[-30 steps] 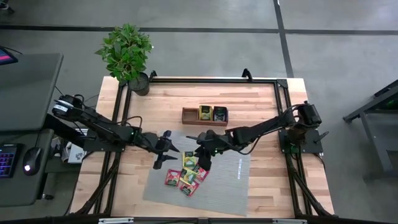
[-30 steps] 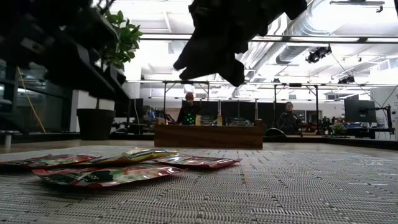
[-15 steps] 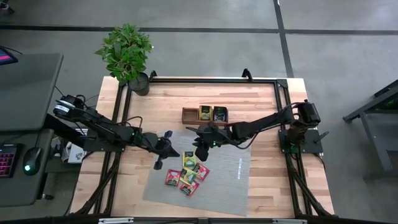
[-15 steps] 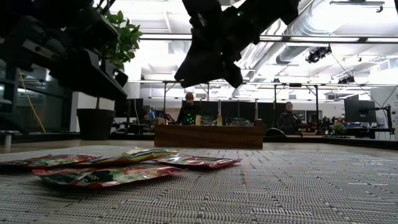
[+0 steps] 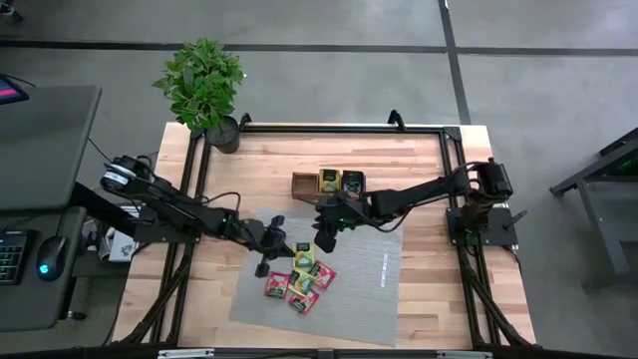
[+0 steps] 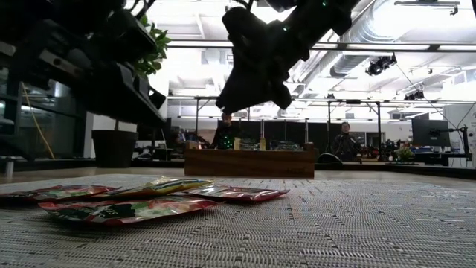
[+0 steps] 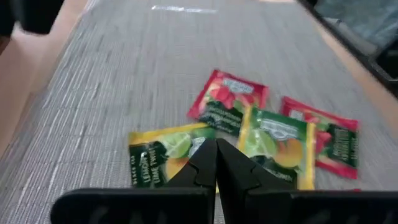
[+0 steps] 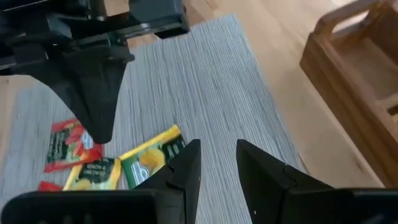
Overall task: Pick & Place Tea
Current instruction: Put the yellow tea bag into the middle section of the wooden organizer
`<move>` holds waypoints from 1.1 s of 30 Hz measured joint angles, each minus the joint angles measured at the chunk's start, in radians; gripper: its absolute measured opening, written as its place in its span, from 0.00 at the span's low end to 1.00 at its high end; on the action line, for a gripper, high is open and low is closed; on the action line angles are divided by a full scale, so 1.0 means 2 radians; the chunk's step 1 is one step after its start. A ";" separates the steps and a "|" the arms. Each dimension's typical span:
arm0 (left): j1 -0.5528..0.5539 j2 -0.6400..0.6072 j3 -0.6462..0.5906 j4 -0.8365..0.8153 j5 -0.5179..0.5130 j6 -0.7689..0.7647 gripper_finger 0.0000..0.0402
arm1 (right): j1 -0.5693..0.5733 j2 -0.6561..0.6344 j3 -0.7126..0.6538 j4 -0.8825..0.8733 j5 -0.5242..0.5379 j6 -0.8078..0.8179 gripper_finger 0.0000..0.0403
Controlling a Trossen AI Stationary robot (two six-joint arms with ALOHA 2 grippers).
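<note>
The tea packets (image 5: 301, 277) are lying in a loose cluster on the grey mat (image 5: 359, 289), on the side of it away from the wooden tray (image 5: 302, 186), some overlapping at the edges; two more packets are already sitting in the tray's compartments. They look light, thin and flat, with slick foil-like wrappers, so they are likely to slide or flex rather than resist, and a pinch on a free edge or corner that is lifting off the mat seems the best hold.

The left claw (image 5: 267, 251) is hovering just beside the cluster, on the side nearer the plant (image 5: 202, 85), its fingers (image 7: 214, 167) pressed together with nothing between them. The right claw (image 5: 326, 237) is hanging between the tray and the cluster, its fingers (image 8: 186, 168) standing slightly apart; nothing shows between them in its own wrist view.
</note>
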 joint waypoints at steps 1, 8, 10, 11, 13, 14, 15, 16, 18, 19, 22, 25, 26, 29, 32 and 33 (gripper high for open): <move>0.000 0.006 0.003 0.000 -0.004 -0.006 0.00 | -0.001 0.000 0.000 -0.005 -0.005 0.000 0.25; -0.010 0.034 0.009 0.004 -0.015 -0.049 0.00 | -0.014 0.000 0.000 -0.055 -0.027 -0.002 0.25; -0.020 0.045 0.009 0.008 -0.020 -0.065 0.00 | -0.016 0.000 0.000 -0.066 -0.028 -0.013 0.25; -0.025 0.051 0.009 0.009 -0.026 -0.074 0.00 | -0.017 0.000 0.000 -0.069 -0.028 -0.019 0.25; -0.034 0.062 0.009 0.018 -0.038 -0.088 0.00 | -0.019 0.000 0.000 -0.070 -0.028 -0.029 0.25; -0.037 0.065 0.009 0.023 -0.045 -0.093 0.00 | -0.020 0.000 0.000 -0.069 -0.028 -0.034 0.25; -0.040 0.066 0.009 0.026 -0.051 -0.098 0.00 | -0.021 0.000 0.000 -0.068 -0.028 -0.037 0.25; -0.040 0.066 0.009 0.027 -0.057 -0.103 0.00 | -0.023 0.000 0.000 -0.067 -0.029 -0.041 0.25; -0.039 0.066 0.009 0.028 -0.060 -0.110 0.00 | -0.025 0.000 0.000 -0.068 -0.029 -0.049 0.25; -0.038 0.066 0.009 0.029 -0.062 -0.113 0.00 | -0.026 0.000 0.000 -0.067 -0.029 -0.051 0.25; -0.038 0.066 0.009 0.033 -0.072 -0.118 0.00 | -0.030 0.000 0.000 -0.066 -0.030 -0.058 0.25; -0.038 0.066 0.009 0.033 -0.071 -0.124 0.00 | -0.033 0.000 0.000 -0.061 -0.040 -0.062 0.25; -0.038 0.066 0.009 0.033 -0.071 -0.127 0.00 | -0.033 0.000 0.000 -0.060 -0.042 -0.065 0.25; -0.038 0.066 0.009 0.044 -0.077 -0.128 0.00 | -0.033 0.000 0.000 -0.057 -0.041 -0.073 0.25; -0.038 0.066 0.018 0.038 -0.083 -0.127 0.00 | -0.033 0.001 0.000 -0.048 -0.043 -0.079 0.25; -0.038 0.066 0.022 0.030 -0.086 -0.127 0.00 | -0.033 0.001 0.000 -0.046 -0.046 -0.079 0.25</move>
